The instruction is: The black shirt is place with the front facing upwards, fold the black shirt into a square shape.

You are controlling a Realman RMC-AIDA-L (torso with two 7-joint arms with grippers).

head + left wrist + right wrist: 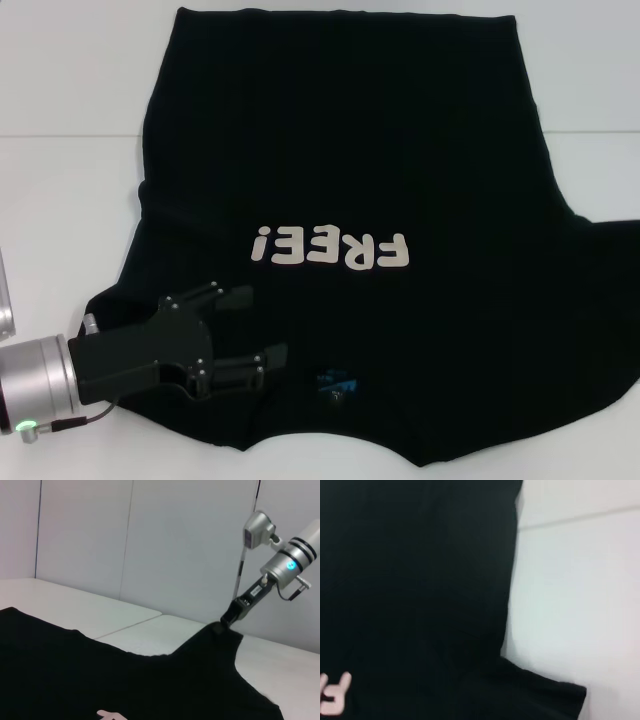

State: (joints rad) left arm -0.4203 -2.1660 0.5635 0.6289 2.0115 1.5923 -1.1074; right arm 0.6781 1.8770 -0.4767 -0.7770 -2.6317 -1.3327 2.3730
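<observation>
The black shirt (340, 170) is lying front up on the white table (60, 90), collar toward the robot. The left gripper (262, 328) is hovering over its near left shoulder, fingers spread, probably to take the cloth beside it. The right gripper (231, 617), seen from the left wrist, is pinching a far raised corner.
</observation>
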